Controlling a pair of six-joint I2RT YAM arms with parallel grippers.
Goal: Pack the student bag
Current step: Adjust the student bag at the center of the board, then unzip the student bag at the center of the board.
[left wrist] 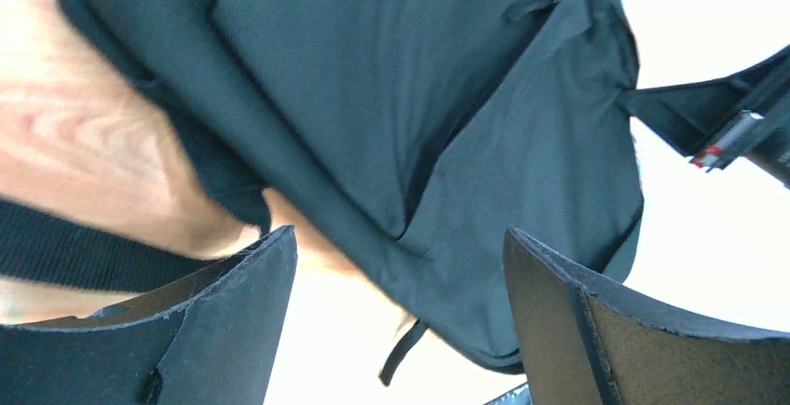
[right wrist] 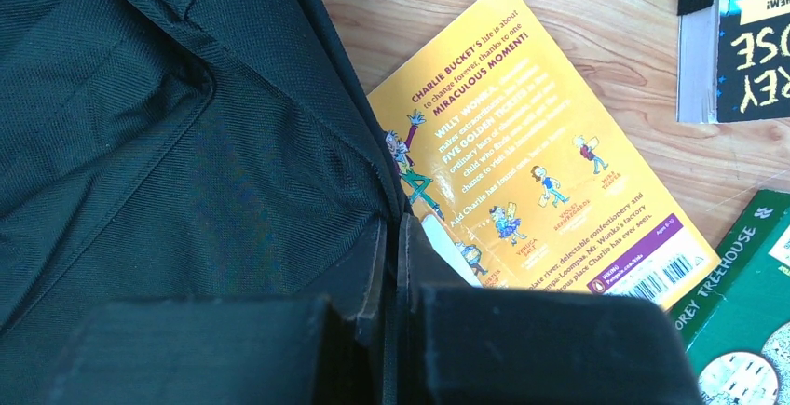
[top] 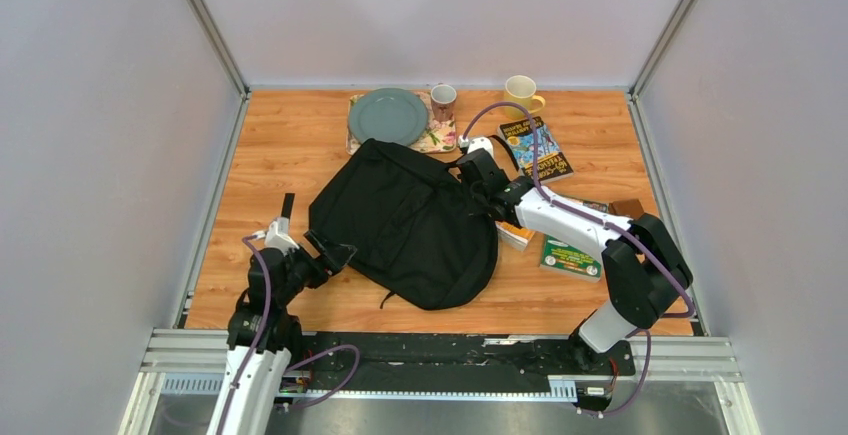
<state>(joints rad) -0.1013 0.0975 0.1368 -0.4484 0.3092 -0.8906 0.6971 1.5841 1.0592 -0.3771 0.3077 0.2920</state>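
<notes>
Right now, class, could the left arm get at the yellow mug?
Probably not. The yellow mug stands at the table's far edge on the right, beyond the black backpack and the right arm; the open left hand sits at the backpack's near-left edge.

- Yellow book (right wrist: 540, 163): left edge hidden under the bag (right wrist: 168, 126), lower corner behind the right gripper (right wrist: 393, 237).
- Green book (right wrist: 745, 317): cut off at the corner.
- Black book (right wrist: 745, 42): cut off by the top edge.
- Bag: blurred in the left wrist view.
</notes>
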